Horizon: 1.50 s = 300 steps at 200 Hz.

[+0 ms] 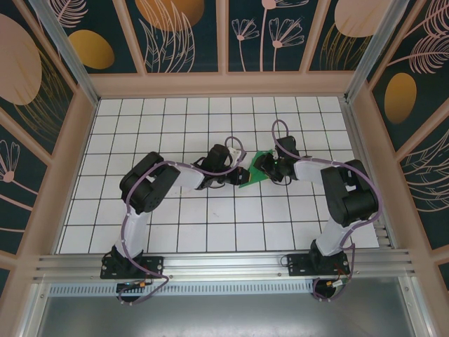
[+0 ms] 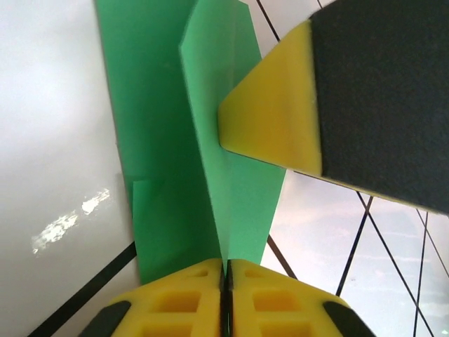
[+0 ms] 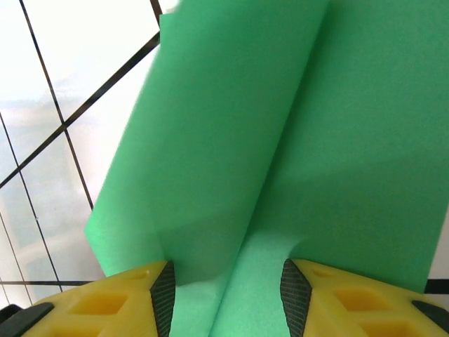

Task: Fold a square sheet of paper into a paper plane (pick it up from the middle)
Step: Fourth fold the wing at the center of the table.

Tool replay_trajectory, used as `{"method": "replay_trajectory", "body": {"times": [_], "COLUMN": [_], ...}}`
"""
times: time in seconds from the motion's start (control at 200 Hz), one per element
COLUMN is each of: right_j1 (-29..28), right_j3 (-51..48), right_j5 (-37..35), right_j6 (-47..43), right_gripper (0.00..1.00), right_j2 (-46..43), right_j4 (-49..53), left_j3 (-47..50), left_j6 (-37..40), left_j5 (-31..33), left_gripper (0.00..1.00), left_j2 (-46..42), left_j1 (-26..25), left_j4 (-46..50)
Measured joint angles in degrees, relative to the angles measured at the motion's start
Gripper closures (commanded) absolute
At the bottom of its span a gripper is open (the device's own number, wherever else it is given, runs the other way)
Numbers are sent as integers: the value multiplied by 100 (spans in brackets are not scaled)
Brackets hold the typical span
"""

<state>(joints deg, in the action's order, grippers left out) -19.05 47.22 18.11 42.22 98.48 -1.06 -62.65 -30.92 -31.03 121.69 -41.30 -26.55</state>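
Top view, sheet: the green sheet (image 1: 250, 178) lies on the gridded table (image 1: 175, 225) near its middle, already creased and no longer a flat square.
Top view, arms: the left gripper (image 1: 237, 173) comes at the sheet from 9 o'clock and the right gripper (image 1: 261, 167) from 3 o'clock. They probably meet there so that one can pin the paper while the other shapes it.
Top view, count: two arms, two grippers, one piece of green paper.
Left wrist, fingers: at 6 o'clock the left gripper (image 2: 226, 281) has its yellow fingers (image 2: 179, 302) pressed together on the bottom of an upright fold of the green sheet (image 2: 158, 105). This grip likely sharpens the centre crease and keeps it standing.
Left wrist, other finger: one yellow finger of the right gripper (image 2: 270, 116) enters from 2 o'clock and touches the raised flap, probably to brace it.
Left wrist, count: three yellow fingers, one sheet with several layers.
Right wrist, fingers: the right gripper (image 3: 226, 298) has its fingers (image 3: 126, 305) apart, at 7 and 5 o'clock.
Right wrist, sheet: the green sheet (image 3: 280, 140) runs up between the fingers toward 12 o'clock. They straddle it rather than clamp it.
Right wrist, count: two fingers, one sheet.
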Motion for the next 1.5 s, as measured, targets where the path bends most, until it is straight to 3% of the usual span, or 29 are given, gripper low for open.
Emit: {"method": "replay_trajectory", "body": {"times": [0.435,1.051,1.211,1.501], "right_j1": [205,210,208,164], "right_j3": [-96,-63,39,332], "right_j5": [129,127,87,-203], "right_j6": [-444,-452,-466,-319], "right_gripper": [46,52,56,58], "right_j2": [-772,-175,-48,116], "right_j4": [144,153,223,647], "left_j3": [-306,-503,-507,-507], "left_j6": [-686,-1231,-1248,-1351], "left_j5": [-514,-688,-706,-772], "left_gripper": [95,94,91,75], "left_j2": [315,463,470,402], "left_j1": [48,81,92,107], "left_j4": [-157,-142,-140,-149]}}
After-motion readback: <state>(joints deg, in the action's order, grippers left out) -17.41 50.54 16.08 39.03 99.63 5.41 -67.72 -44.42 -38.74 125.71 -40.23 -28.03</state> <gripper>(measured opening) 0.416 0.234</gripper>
